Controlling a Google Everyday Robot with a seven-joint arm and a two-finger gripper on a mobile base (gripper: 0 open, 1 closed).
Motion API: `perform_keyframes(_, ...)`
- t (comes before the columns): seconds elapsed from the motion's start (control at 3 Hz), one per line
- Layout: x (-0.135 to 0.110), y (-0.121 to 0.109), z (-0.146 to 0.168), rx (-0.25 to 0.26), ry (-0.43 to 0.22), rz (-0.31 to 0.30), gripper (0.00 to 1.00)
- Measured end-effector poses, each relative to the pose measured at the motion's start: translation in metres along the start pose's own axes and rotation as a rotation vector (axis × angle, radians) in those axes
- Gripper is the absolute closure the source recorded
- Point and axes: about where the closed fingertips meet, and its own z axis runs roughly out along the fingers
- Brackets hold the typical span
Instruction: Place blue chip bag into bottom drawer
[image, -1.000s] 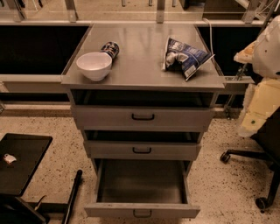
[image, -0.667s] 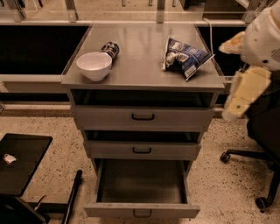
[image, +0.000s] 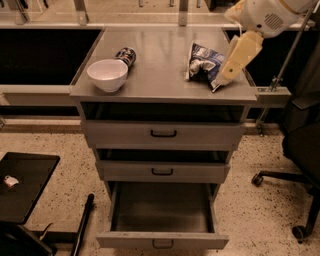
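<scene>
Gripper (image: 226, 72): is hanging in the upper right of the frame, over the right part of the cabinet top (image: 160, 47), its tip overlapping the bag's right side. It is wide open, but I cannot tell whether it is touching the bag.
Blue chip bag (image: 202, 62): is lying crumpled on the cabinet top at upper right, near the right edge, apparently not gripped.
Risk at the bag: a sideways nudge may be pushing the light foil off that edge, and a shallow pinch on one crease may be slipping.
Bottom drawer (image: 162, 239): is standing pulled out at lower centre, its grey floor showing.
Risk on the way down: the top drawer (image: 163, 134) and middle drawer (image: 162, 171) are lying along the path, so a dangling bag may be catching on a front or dropping short onto the floor.
White bowl (image: 107, 74) and can (image: 126, 55): are sitting at upper left, well apart from the bag, so there is little danger there.
</scene>
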Motion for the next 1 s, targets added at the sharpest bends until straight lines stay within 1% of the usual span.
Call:
perform_keyframes(0.33, -0.01, -0.051, 0.019, 0.063, 0.021, 0.044, 0.0)
perform_keyframes(0.67, -0.011, -0.092, 0.042, 0.105, 0.084, 0.088, 0.0)
perform_keyframes(1.0, -0.01, -0.113, 0.06, 0.123, 0.14, 0.109, 0.0)
